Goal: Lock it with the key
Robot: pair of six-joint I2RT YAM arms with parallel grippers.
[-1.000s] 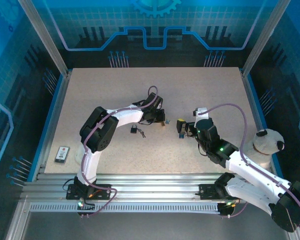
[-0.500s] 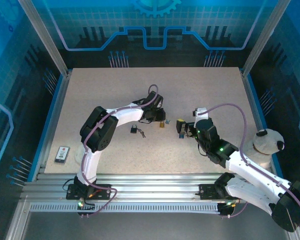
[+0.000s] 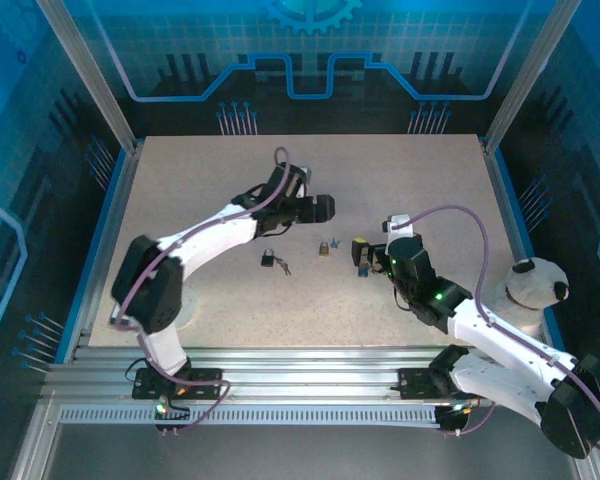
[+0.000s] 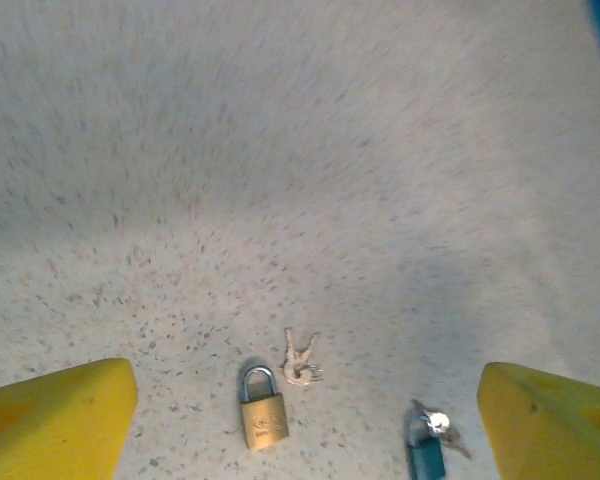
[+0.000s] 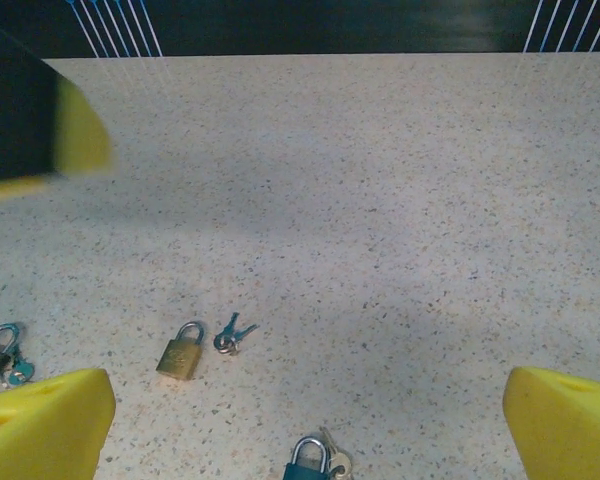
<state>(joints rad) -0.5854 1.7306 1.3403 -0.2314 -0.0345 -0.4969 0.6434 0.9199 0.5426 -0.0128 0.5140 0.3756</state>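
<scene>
A brass padlock [image 3: 323, 247] lies flat on the speckled table, shackle down in its body, with a small bunch of keys [image 3: 335, 242] loose just beside it. The left wrist view has the padlock [image 4: 263, 420] and keys [image 4: 301, 360] low between my yellow fingers [image 4: 55, 420]. My left gripper [image 3: 325, 208] hovers open behind them, holding nothing. In the right wrist view the padlock [image 5: 181, 352] and keys [image 5: 233, 335] lie ahead to the left. My right gripper [image 3: 360, 250] rests open to their right, with nothing in it.
A blue padlock [image 3: 362, 268] with keys beside it lies right at the right gripper's fingers [image 5: 45, 425]. A black padlock [image 3: 268, 259] with keys sits left of the brass one. A small remote-like box [image 3: 125, 308] lies at the near left table edge.
My left gripper opened, let go of the brass padlock and drew up and back from it. The padlock and keys now lie uncovered. The right arm barely moved.
</scene>
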